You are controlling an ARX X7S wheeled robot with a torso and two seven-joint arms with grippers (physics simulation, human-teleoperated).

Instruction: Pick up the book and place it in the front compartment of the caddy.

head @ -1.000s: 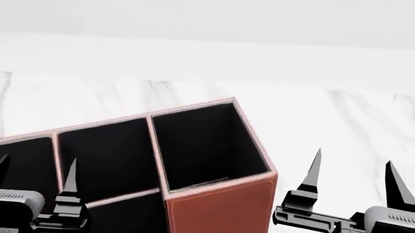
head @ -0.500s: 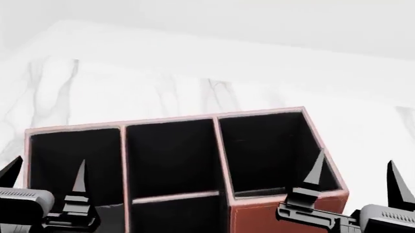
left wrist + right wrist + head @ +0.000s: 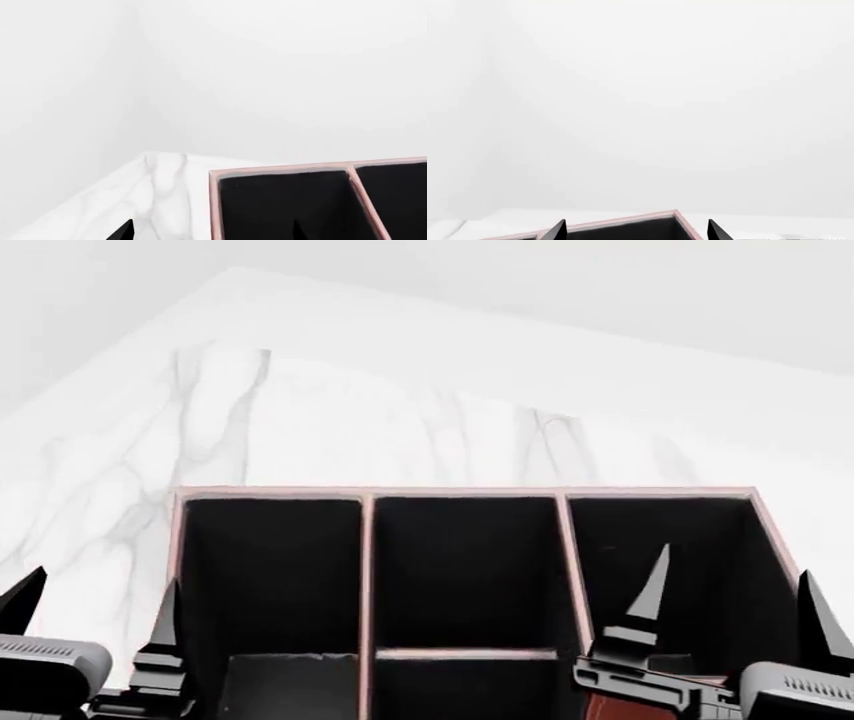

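- Sitting on the white marble table, the caddy takes up the lower middle of the head view, its far wall running roughly parallel to the table's far edge.
- Its far left corner lies nearest the table's far left corner, with bare marble between them on both sides.
- Pale-edged dividers split the black inside into three sections along the far row, and a cross divider closes off nearer sections below the left and middle ones.
- A patch of reddish-brown outer wall shows at the bottom, behind the right gripper.
- The left gripper hangs at the lower left, over the caddy's left wall; its two pointed fingers stand clearly apart, with nothing between them.
- The right gripper hangs at the lower right, over the caddy's right-hand section; its fingers are likewise spread, and nothing is held.
- The left wrist view shows the caddy's corner and one divider beside the marble edge.
- The right wrist view catches only a rim corner between two finger tips.
- The book appears in none of the views.
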